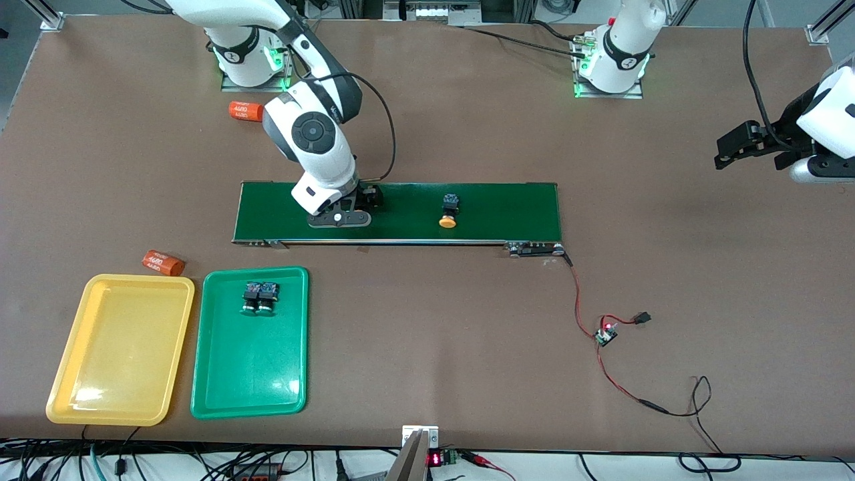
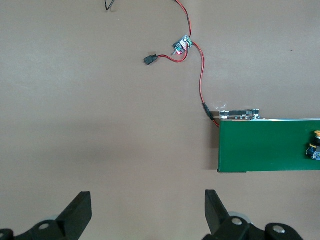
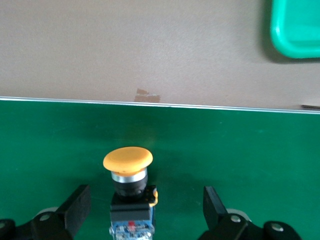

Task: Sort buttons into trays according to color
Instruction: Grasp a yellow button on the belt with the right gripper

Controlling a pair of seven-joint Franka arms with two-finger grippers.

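A yellow-capped button [image 3: 129,192] lies on its side on the dark-green belt [image 1: 401,214], between the fingers of my open right gripper [image 3: 146,207], with a gap on each side. In the front view my right gripper [image 1: 366,199] hides that button. A second yellow-capped button [image 1: 449,210] lies farther along the belt toward the left arm's end. Two green-capped buttons [image 1: 259,298] sit side by side in the green tray [image 1: 247,367]. The yellow tray [image 1: 120,347] beside it holds nothing. My left gripper [image 1: 735,143] waits open over bare table, its fingers [image 2: 80,210] wide apart.
One orange cylinder [image 1: 163,262] lies by the yellow tray's corner, another [image 1: 245,110] near the right arm's base. Red and black wires with a small circuit board [image 1: 606,334] run from the belt's end toward the table's front edge. A scrap of tape [image 3: 147,95] sits beside the belt.
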